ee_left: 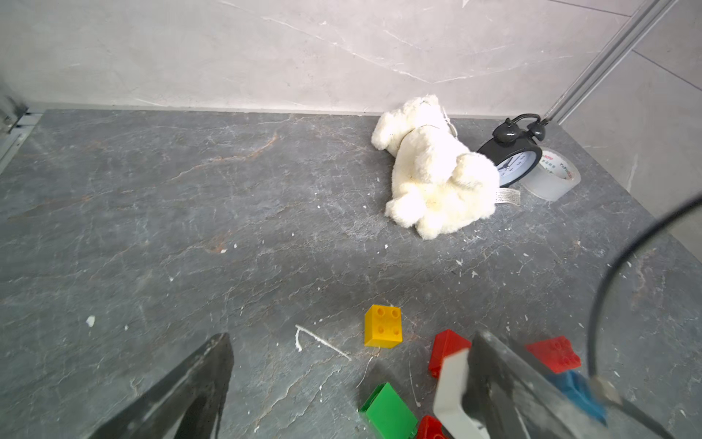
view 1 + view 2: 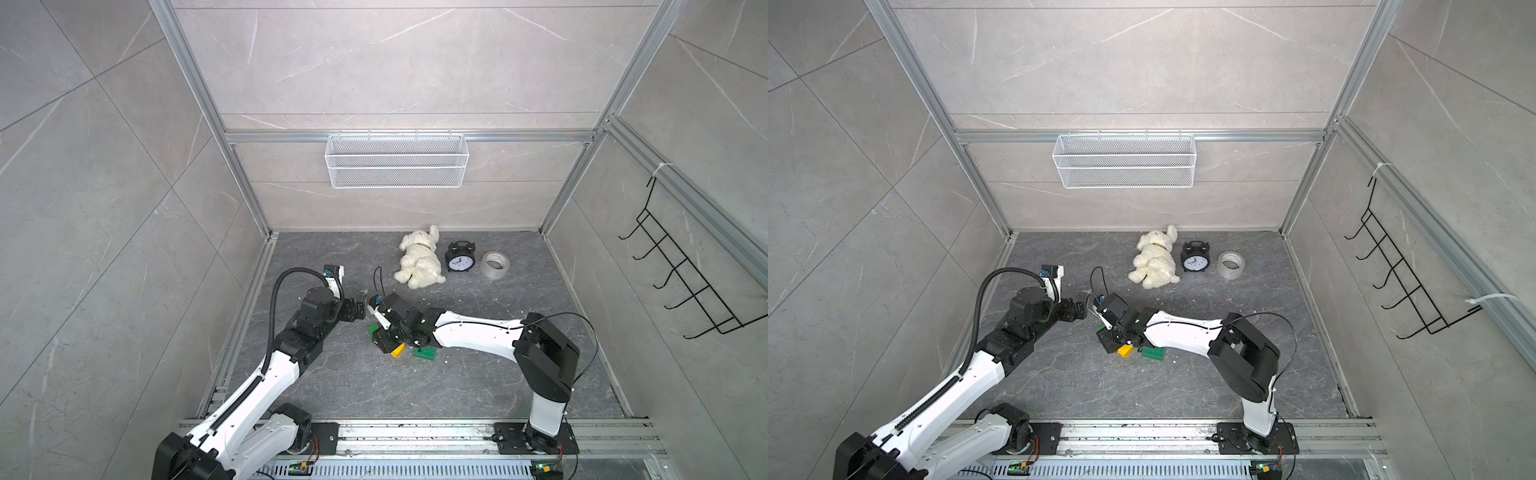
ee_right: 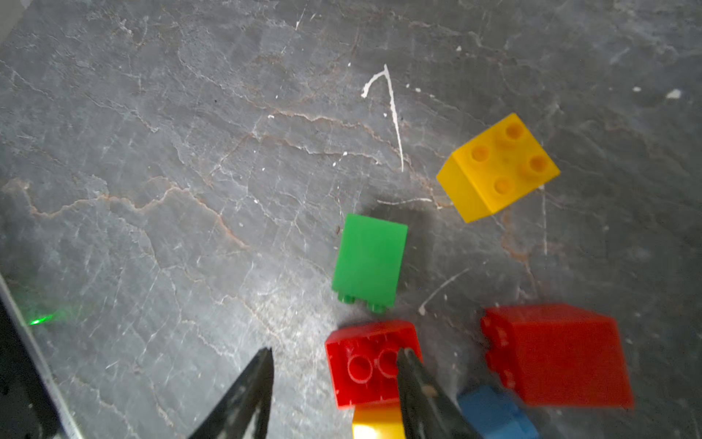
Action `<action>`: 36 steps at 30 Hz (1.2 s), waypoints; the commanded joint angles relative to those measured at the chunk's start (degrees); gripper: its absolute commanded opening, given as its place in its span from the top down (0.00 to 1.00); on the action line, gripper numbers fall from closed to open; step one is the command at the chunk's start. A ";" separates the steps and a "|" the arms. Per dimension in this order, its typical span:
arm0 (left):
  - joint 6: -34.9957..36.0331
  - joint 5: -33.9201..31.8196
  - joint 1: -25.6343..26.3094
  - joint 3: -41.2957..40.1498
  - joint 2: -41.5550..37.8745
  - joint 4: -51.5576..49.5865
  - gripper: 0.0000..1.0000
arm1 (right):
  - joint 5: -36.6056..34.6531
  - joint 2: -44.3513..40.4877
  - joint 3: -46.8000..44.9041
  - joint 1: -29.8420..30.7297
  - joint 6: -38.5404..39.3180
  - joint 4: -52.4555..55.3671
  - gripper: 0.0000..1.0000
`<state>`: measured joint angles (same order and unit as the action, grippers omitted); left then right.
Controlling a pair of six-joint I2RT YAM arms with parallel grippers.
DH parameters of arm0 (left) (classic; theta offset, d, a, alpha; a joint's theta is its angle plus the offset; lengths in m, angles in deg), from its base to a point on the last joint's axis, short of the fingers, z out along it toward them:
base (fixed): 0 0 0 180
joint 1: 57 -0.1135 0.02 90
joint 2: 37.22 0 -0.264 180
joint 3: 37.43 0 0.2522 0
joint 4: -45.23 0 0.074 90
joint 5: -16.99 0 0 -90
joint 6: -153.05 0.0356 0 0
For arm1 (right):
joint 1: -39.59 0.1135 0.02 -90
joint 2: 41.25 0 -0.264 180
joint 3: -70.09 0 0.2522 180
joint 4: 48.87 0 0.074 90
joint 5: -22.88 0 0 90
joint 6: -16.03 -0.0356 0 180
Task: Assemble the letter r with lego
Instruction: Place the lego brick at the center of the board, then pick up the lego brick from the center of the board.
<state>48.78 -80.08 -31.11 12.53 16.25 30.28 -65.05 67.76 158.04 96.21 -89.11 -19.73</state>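
Note:
The lego lies loose on the dark floor. The right wrist view shows a yellow brick (image 3: 497,167), a green brick (image 3: 370,260) on its side, a large red brick (image 3: 558,355), a blue one (image 3: 494,414), and a red brick (image 3: 364,365) joined to a yellow one (image 3: 376,423). My right gripper (image 3: 336,351) is open just above them. One fingertip overlaps the red brick and the other stands clear of it. My left gripper (image 1: 352,336) is wide open and holds nothing, just left of the pile (image 2: 362,307). A long green brick (image 2: 424,354) lies under the right arm.
A white plush toy (image 2: 419,259), a black alarm clock (image 2: 460,259) and a tape roll (image 2: 494,264) sit at the back of the floor. A white wire basket (image 2: 397,160) hangs on the back wall and a black hook rack (image 2: 685,282) on the right wall. The two wrists are close together.

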 commanded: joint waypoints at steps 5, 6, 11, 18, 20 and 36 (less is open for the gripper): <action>-1.37 -3.11 -0.04 -3.45 -6.06 4.46 0.00 | -2.69 5.81 5.70 0.34 2.87 3.46 0.45; -1.45 -3.53 -0.05 -3.72 -6.41 4.36 0.01 | -3.09 6.47 6.34 0.43 2.81 3.75 0.45; -1.58 -3.56 -0.07 -4.28 -7.15 3.31 0.02 | -4.07 8.52 7.41 0.54 1.96 3.59 0.45; -2.74 -2.92 -0.52 -4.15 -6.59 1.80 0.09 | -6.40 10.33 9.35 0.51 1.16 4.64 0.58; -3.08 -2.59 -1.01 -3.61 -6.23 1.03 0.10 | -7.71 9.13 8.45 0.55 1.08 3.77 0.64; -8.22 46.62 -16.41 13.01 7.34 -1.69 0.14 | -4.91 -21.74 -1.56 0.42 16.29 9.61 0.72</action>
<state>42.97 -53.54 -46.67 20.25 20.16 27.83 -71.52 47.98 156.73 96.32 -78.94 -13.90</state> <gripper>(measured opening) 0.870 0.341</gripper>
